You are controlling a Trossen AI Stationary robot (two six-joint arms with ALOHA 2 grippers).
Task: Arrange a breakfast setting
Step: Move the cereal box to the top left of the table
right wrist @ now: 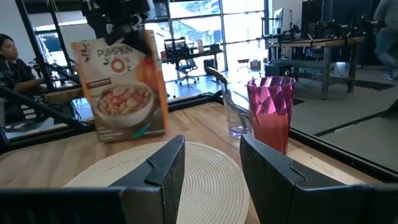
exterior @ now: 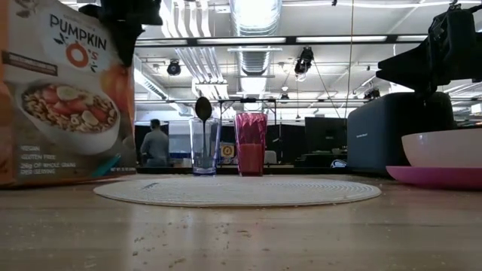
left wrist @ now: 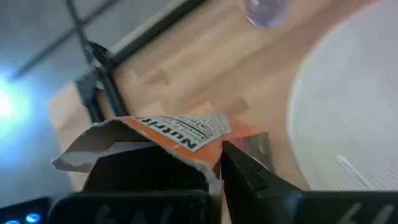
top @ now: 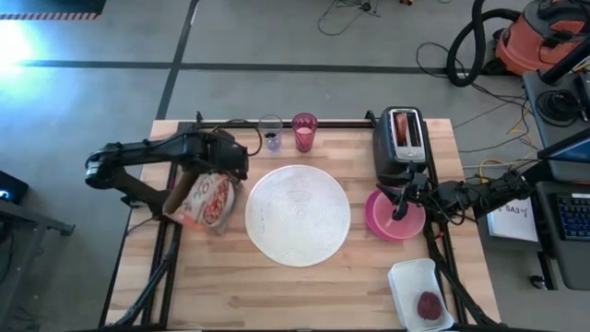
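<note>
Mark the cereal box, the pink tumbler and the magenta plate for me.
cereal box (exterior: 64,90): low view, front panel.
pink tumbler (top: 304,133): high view, its rim.
magenta plate (top: 376,221): high view, bare left rim.

table (top: 221,295): pale wood planks, matt, grain and specks showing
disc (top: 297,214): white, woven-looking, ringed ridges, matt
cereal box (exterior: 64,90): printed cardboard, orange, slight sheen; torn paper edge at its top
tumbler (right wrist: 270,112): pink translucent plastic, faceted, glossy
glass (exterior: 205,147): clear, smooth, at frame centre
plate (top: 395,218): magenta plastic, smooth
bowl (exterior: 444,147): pale, smooth, soft sheen
toaster (top: 403,143): dark casing, smooth, faint gloss
tray (top: 419,293): white, smooth, lower right
fingers (right wrist: 165,171): dark matt plastic
</note>
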